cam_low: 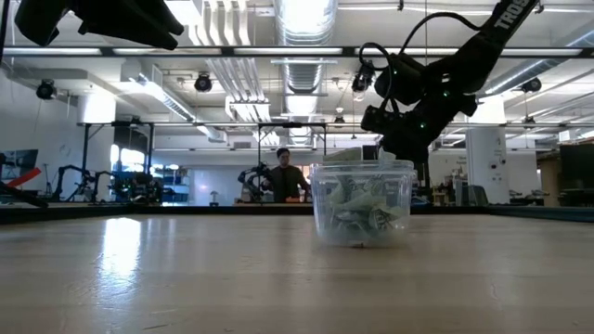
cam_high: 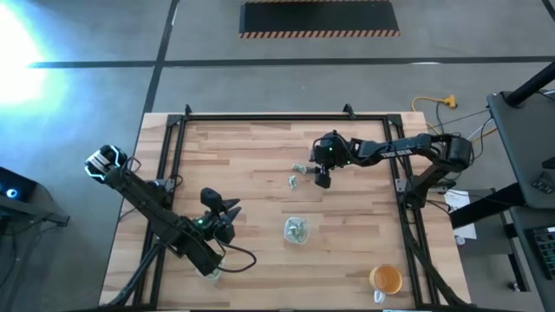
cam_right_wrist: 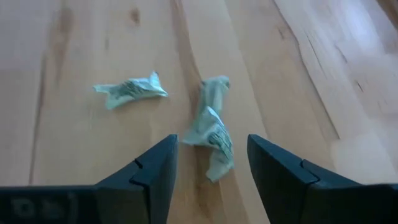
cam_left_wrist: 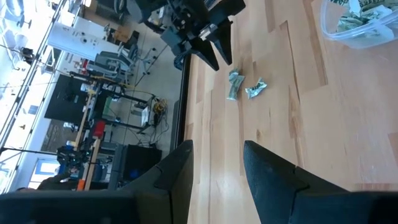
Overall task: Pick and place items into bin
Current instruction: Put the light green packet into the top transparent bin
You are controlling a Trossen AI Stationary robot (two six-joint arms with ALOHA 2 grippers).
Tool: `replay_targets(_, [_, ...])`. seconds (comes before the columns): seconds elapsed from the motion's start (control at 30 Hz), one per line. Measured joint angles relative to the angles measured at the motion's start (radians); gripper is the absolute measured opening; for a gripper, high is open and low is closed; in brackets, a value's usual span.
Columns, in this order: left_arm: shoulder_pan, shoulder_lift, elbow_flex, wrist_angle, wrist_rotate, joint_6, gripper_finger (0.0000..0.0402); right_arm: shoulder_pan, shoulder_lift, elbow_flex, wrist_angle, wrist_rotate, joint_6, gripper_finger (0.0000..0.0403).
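Observation:
Two small green-and-white crumpled wrappers lie on the wooden table, one [cam_right_wrist: 210,134] [cam_high: 299,168] and the other [cam_right_wrist: 130,90] [cam_high: 293,181]. My right gripper [cam_right_wrist: 211,146] [cam_high: 323,178] hovers open above them, its fingers on either side of the first wrapper without touching it. A clear plastic cup [cam_high: 297,230] [cam_low: 362,199] stands at mid-table and holds several more wrappers. My left gripper [cam_left_wrist: 217,168] [cam_high: 228,208] waits open over the table's near-left part, pointing toward the loose wrappers [cam_left_wrist: 256,89].
An orange cup [cam_high: 386,279] stands near the table's near-right corner. A black frame rail [cam_high: 260,119] runs around the table's edges. Bare wood lies between the two arms. A person [cam_low: 288,176] stands far off in the room behind the table.

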Motion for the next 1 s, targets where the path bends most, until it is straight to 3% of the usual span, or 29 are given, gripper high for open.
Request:
replay_targets(0.27, [0.0, 0.0, -0.002, 0.0, 0.0, -0.001, 0.0125, 0.0, 0.001, -0.024, 0.066, -0.022, -0.071, 0.0178])
replay_targets(0.7, [0.0, 0.0, -0.002, 0.0, 0.0, -0.001, 0.0125, 0.0, 0.002, -0.042, 0.118, -0.021, -0.053, 0.0178])
replay_targets(1.0, [0.0, 0.0, -0.002, 0.0, 0.002, -0.001, 0.0125, 0.0, 0.112, 0.018, 0.108, -0.021, -0.076, 0.0178])
